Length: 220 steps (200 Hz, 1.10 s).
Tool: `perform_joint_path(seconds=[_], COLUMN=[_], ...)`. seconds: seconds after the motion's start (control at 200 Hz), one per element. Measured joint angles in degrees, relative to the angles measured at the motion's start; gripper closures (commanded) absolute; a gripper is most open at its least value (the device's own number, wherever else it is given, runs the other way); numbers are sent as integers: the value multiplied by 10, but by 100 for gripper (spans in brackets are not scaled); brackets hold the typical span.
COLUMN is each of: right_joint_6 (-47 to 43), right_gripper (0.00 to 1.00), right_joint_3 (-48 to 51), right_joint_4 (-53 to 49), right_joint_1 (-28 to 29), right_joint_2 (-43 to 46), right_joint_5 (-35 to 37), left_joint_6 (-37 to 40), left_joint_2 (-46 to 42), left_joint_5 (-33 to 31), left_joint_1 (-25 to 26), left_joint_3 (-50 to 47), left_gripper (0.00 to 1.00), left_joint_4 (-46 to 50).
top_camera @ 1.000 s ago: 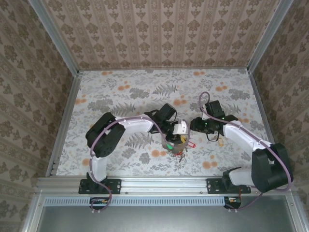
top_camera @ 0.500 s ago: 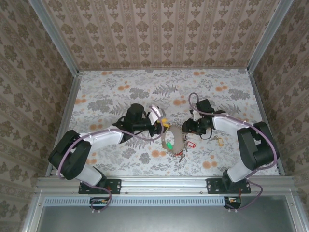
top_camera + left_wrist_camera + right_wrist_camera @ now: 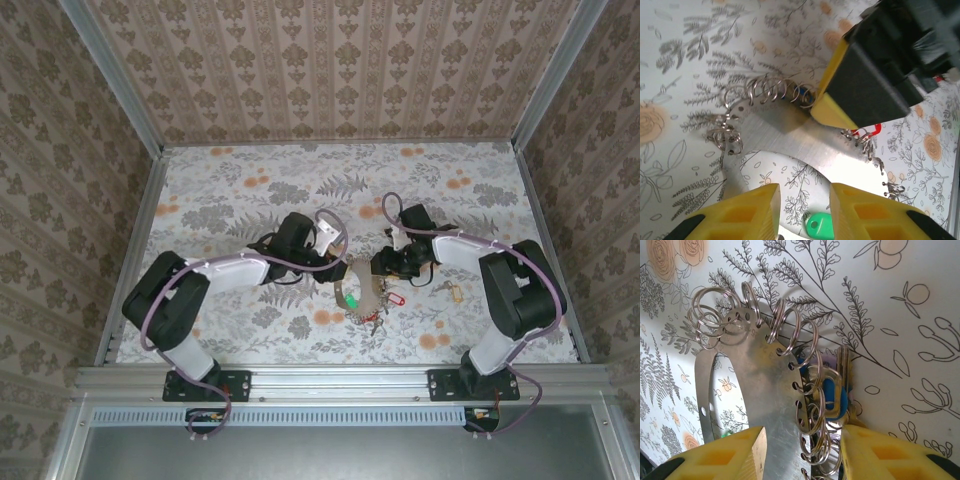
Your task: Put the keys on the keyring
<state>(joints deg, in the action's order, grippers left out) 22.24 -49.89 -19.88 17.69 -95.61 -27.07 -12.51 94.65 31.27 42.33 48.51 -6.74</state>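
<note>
- Patterned brown wallpaper [image 3: 330, 70] stands on three sides of the bench [image 3: 230, 200], which carries a pale cloth with leaves and orange flowers.
- We see the keyring [image 3: 790, 142] lying flat on this cloth, in the near middle of the bench, between the two arms. It is a flat silvery hoop with small holes, and many little wire rings hang from its rim.
- From above, both arms reach inward and meet at the far side of the hoop.
- We see the left pincer [image 3: 802, 212] spread. Its yellow fingers are apart over the hoop, and a green key [image 3: 819, 225] shows in the gap between them, on the cloth inside the hoop.
- We see the right pincer [image 3: 802, 455] spread too. The fringed rim runs between its fingers, and a blue key [image 3: 832, 395] hangs there among the wire rings.
- In the left wrist view, one yellow finger of the right pincer touches the band of the hoop.
- We cannot tell if the other finger touches it.
- A red key [image 3: 874, 131] sits at the outer rim, just beside that finger.
</note>
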Motion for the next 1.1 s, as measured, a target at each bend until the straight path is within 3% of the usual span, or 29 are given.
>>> perform_joint_path(seconds=[0.44, 0.72, 0.79, 1.0, 1.1], right_joint_6=[-7, -11, -16, -17, -17], right_gripper=[59, 59, 64, 68, 79], right_joint_3=[-3, 1, 2, 2, 3], right_joint_4=[20, 17, 17, 33, 38], right_joint_1=[0, 0, 0, 1, 0], right_joint_2=[-21, -12, -12, -30, -33], right_joint_5=[-43, -12, -20, -65, -74], left_joint_6=[-73, -85, -85, -85, -85], left_joint_2=[89, 108, 110, 122, 123], left_joint_5=[-2, 4, 7, 30, 35], left_joint_1=[0, 0, 0, -3, -5], left_joint_3=[26, 49, 49, 54, 55], left_gripper=[78, 78, 78, 78, 78], left_joint_4=[59, 67, 63, 52, 49])
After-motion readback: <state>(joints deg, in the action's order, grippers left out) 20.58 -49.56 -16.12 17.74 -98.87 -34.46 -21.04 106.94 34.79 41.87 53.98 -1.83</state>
